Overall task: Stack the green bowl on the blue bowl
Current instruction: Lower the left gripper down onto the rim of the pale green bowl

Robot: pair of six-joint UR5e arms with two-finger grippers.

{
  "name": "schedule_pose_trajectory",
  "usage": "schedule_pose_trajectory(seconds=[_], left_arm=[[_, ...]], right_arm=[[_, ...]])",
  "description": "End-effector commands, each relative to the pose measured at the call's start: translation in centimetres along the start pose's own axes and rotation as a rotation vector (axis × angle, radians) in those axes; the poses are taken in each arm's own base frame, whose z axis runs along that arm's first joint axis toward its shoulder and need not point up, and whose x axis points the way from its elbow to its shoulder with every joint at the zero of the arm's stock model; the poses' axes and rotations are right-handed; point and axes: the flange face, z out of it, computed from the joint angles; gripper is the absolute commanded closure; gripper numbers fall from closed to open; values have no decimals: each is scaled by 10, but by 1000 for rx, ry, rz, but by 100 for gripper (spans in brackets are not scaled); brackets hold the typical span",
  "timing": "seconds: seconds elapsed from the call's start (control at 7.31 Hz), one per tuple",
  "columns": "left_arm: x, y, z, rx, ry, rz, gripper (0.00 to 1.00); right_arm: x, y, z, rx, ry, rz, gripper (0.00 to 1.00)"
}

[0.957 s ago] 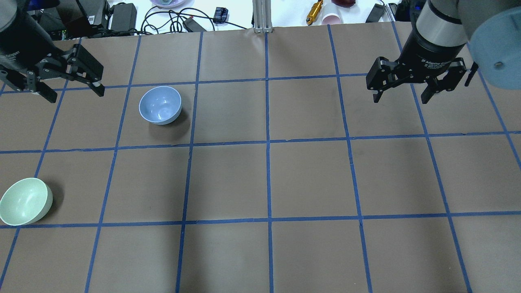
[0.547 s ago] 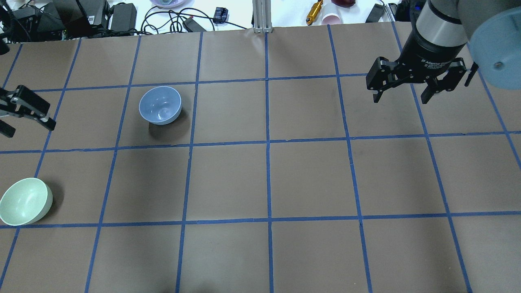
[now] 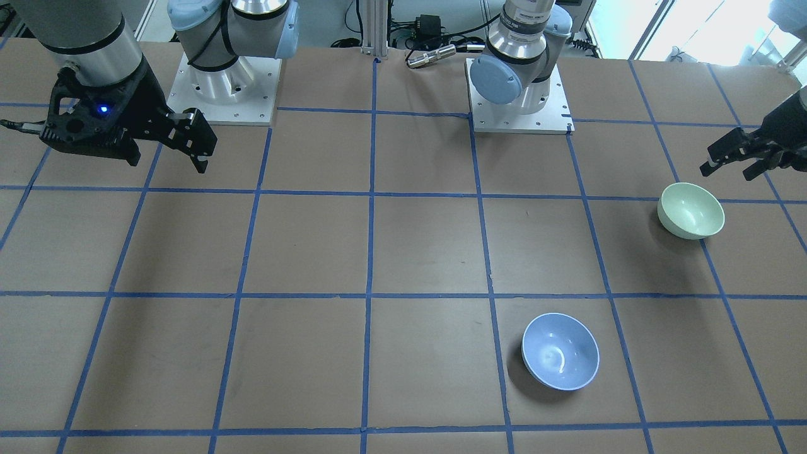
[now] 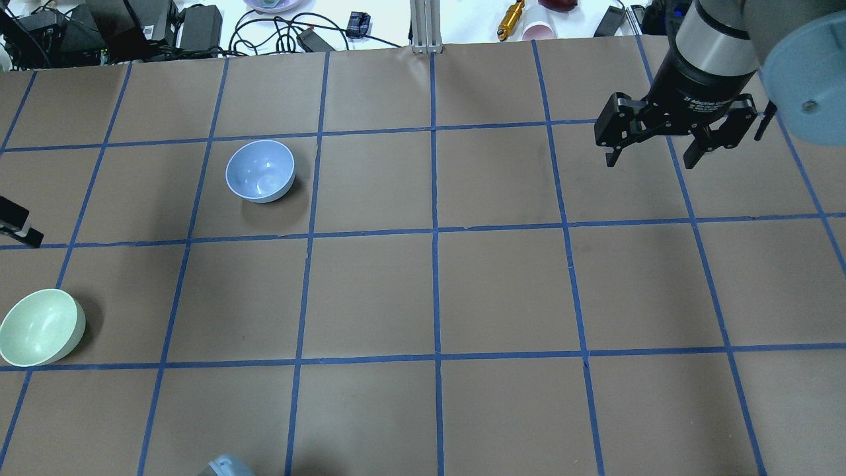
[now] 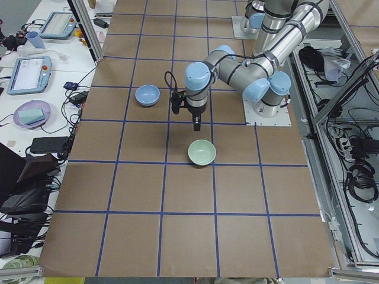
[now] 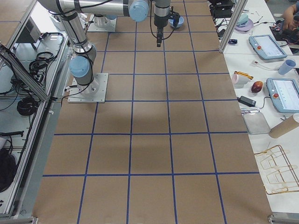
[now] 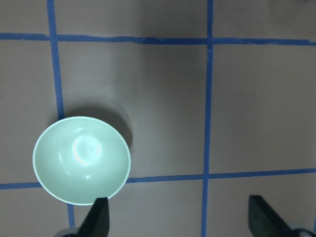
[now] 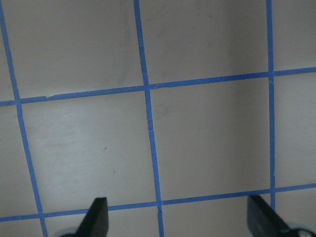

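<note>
The green bowl (image 4: 41,336) sits upright at the table's near left; it also shows in the front view (image 3: 691,210), the left view (image 5: 202,152) and the left wrist view (image 7: 81,159). The blue bowl (image 4: 260,170) (image 3: 560,350) stands upright and empty farther out. My left gripper (image 3: 728,171) (image 7: 180,222) is open and empty, raised above the table beside the green bowl, which lies off-centre by one fingertip (image 7: 98,217). Only one finger (image 4: 16,225) of it shows in the overhead view. My right gripper (image 4: 651,158) (image 3: 167,161) hangs open and empty over bare table on the right.
The brown table is marked with a blue tape grid (image 4: 434,231). Cables and power bricks (image 4: 198,20), an aluminium post (image 4: 426,26) and a gold cylinder (image 4: 510,20) lie beyond the far edge. The two arm bases (image 3: 220,88) (image 3: 520,94) stand on the robot's side.
My left gripper has swung from beside the blue bowl toward the near left, above the green bowl, and has nearly left the overhead view. The right arm and both bowls have not moved.
</note>
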Motion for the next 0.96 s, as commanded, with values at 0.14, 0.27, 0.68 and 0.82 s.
schedule_pose_trajectory(seconds=[0.14, 0.27, 0.68, 0.82], left_arm=[[-68, 19, 63, 24, 3, -38, 0], [-85, 19, 78, 37, -14, -27, 0], [-111, 29, 108, 22, 23, -55, 0], [-106, 32, 117, 14, 39, -58, 0]], right_arm=[[0, 0, 0, 0, 0, 0, 0], [0, 0, 0, 0, 0, 0, 0], [0, 0, 0, 0, 0, 0, 0], [0, 0, 0, 0, 0, 0, 0]])
